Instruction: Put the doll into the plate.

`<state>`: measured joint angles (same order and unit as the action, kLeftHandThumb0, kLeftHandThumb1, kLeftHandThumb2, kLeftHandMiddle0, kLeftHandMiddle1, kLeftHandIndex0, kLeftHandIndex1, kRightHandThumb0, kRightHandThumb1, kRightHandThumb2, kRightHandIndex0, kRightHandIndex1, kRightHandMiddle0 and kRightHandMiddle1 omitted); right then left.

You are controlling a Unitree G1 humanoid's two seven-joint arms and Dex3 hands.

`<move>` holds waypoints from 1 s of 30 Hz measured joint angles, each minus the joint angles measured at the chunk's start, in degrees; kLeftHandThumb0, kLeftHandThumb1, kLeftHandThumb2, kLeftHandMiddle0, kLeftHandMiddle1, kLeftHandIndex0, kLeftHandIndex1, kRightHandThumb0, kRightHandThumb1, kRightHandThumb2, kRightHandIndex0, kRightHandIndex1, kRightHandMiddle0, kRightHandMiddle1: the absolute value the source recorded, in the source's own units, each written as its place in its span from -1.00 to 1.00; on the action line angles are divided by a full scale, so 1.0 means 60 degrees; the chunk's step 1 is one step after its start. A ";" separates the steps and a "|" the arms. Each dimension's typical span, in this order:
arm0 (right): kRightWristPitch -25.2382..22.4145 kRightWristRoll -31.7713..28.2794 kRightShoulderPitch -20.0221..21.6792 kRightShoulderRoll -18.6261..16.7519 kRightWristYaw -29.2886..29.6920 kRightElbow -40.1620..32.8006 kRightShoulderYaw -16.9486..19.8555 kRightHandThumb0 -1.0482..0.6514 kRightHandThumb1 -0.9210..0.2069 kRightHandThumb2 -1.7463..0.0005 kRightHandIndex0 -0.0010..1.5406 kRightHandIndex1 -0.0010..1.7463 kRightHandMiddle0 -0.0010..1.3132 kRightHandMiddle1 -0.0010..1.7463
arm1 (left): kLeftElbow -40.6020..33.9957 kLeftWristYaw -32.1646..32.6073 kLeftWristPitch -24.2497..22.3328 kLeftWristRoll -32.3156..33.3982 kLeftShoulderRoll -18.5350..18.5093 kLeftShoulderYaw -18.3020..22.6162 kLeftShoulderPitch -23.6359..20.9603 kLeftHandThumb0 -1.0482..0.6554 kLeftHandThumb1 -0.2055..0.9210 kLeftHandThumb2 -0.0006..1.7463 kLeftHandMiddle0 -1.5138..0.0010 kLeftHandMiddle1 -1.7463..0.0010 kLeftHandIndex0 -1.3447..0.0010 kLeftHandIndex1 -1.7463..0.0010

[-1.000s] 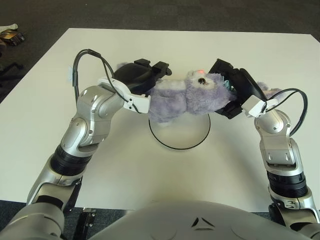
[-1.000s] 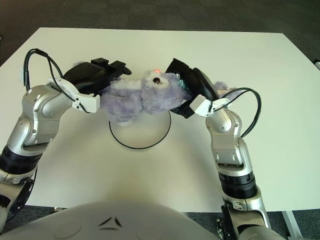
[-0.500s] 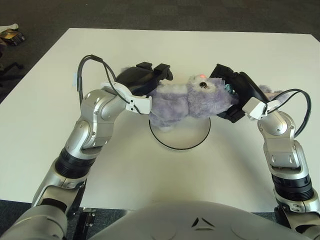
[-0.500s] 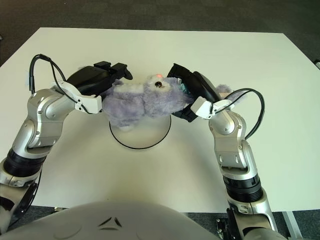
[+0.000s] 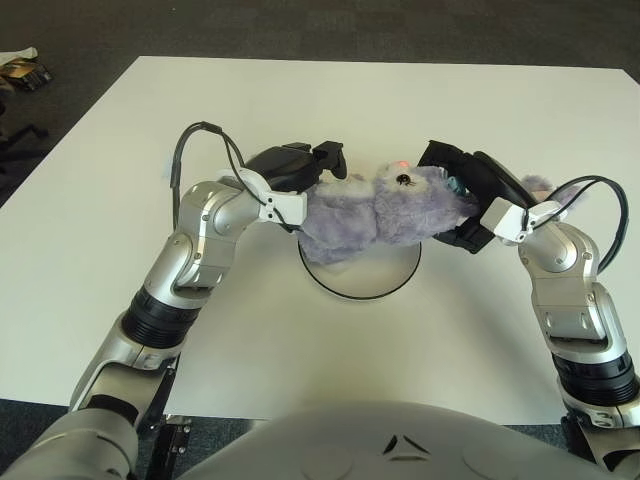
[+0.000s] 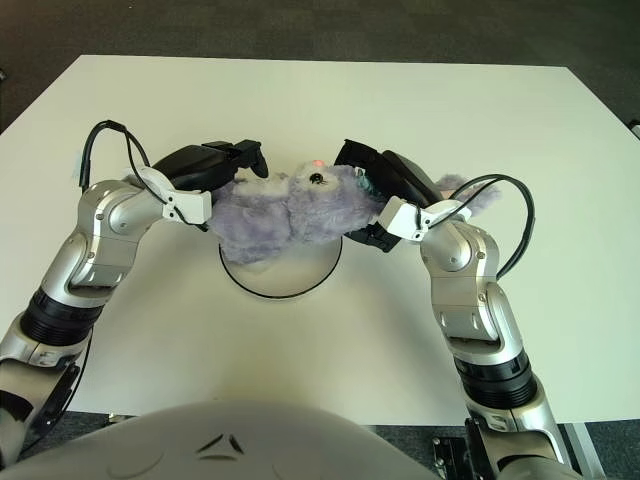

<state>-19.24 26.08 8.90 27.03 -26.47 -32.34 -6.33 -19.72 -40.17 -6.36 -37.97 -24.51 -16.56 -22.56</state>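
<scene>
A fluffy purple-grey doll (image 5: 375, 210) is held lengthwise between my two hands, just above the back part of the white plate (image 5: 372, 285) with a dark rim. My left hand (image 5: 300, 172) grips the doll's body end on the left. My right hand (image 5: 468, 190) grips its head end on the right, where the face with a dark eye and pink nose (image 5: 404, 165) shows. The doll's lower edge hangs close over the plate; I cannot tell if it touches.
The white table (image 5: 120, 180) spreads around the plate. Dark carpet lies beyond the far edge, with a small object (image 5: 22, 68) on the floor at the upper left.
Both hands have lowered the doll and drawn it slightly nearer the plate. My left elbow has swung inward to the right. My left hand has closed further; my right hand's grip on the doll is unchanged.
</scene>
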 measured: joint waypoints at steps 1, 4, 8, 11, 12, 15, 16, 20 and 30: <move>0.0042 0.0004 -0.0006 0.0078 -0.0024 0.0008 -0.0010 0.22 0.23 -0.57 -0.12 0.98 -0.19 0.83 | 0.0058 0.0000 -0.0005 0.0123 0.0014 0.0005 -0.0020 -0.45 0.27 -0.01 0.47 -1.00 0.90 -0.68; 0.0165 0.0006 -0.0007 0.0284 -0.0150 0.0004 -0.0017 0.22 0.11 -0.48 -0.16 0.92 -0.28 0.88 | 0.0250 -0.0001 -0.0071 0.0383 0.0035 0.0007 -0.0066 -0.42 0.20 0.05 0.54 -0.96 0.89 -0.70; 0.0203 -0.0038 -0.0041 0.0424 -0.0321 -0.0081 0.0007 0.23 -0.12 -0.27 -0.24 0.80 -0.38 0.92 | 0.0440 -0.0001 -0.0174 0.0629 0.0039 0.0007 -0.0139 -0.38 0.12 0.10 0.61 -0.88 0.88 -0.69; -0.0066 -0.0110 -0.0051 0.0424 -0.0483 -0.0267 0.0034 0.14 -0.34 -0.07 -0.33 0.68 -0.42 0.92 | 0.0534 -0.0010 -0.0276 0.0747 0.0028 0.0009 -0.0207 -0.35 0.07 0.13 0.64 -0.85 0.87 -0.66; -0.0207 -0.0147 -0.0049 0.0403 -0.0532 -0.0314 0.0044 0.01 -0.45 0.04 -0.37 0.60 -0.39 0.89 | 0.0539 -0.0016 -0.0317 0.0773 0.0019 0.0010 -0.0225 -0.34 0.05 0.14 0.64 -0.85 0.87 -0.65; -0.0578 -0.0361 -0.0049 0.0293 -0.0639 -0.0410 0.0098 -0.33 -0.44 0.13 -0.41 0.40 -0.67 0.68 | 0.0523 -0.0020 -0.0445 0.0836 -0.0026 0.0034 -0.0253 -0.34 0.02 0.15 0.65 -0.91 0.89 -0.63; -0.0646 -0.0452 -0.0049 0.0250 -0.0683 -0.0424 0.0127 -0.44 -0.41 0.14 -0.42 0.31 -0.79 0.58 | 0.0502 -0.0020 -0.0484 0.0853 -0.0049 0.0045 -0.0253 -0.35 0.02 0.15 0.65 -0.94 0.90 -0.63; -0.0844 -0.0823 -0.0049 0.0204 -0.0784 -0.0458 0.0255 -0.64 -0.45 0.24 -0.48 0.10 -0.94 0.33 | 0.0346 -0.0020 -0.0620 0.0962 -0.0135 0.0111 -0.0235 -0.38 0.00 0.13 0.63 -0.99 0.93 -0.62; -0.0942 -0.1956 0.0043 0.0292 -0.1201 -0.0524 0.0812 -0.75 -0.38 0.31 -0.85 -0.31 -1.00 -0.03 | 0.0007 -0.0058 -0.1207 0.1810 -0.0160 0.0449 -0.0097 -0.47 0.03 0.06 0.75 -0.63 1.00 -0.44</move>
<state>-24.89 14.34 9.16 28.78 -33.68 -35.48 -1.46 -19.67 -40.51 -13.61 -27.11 -25.47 -13.86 -23.14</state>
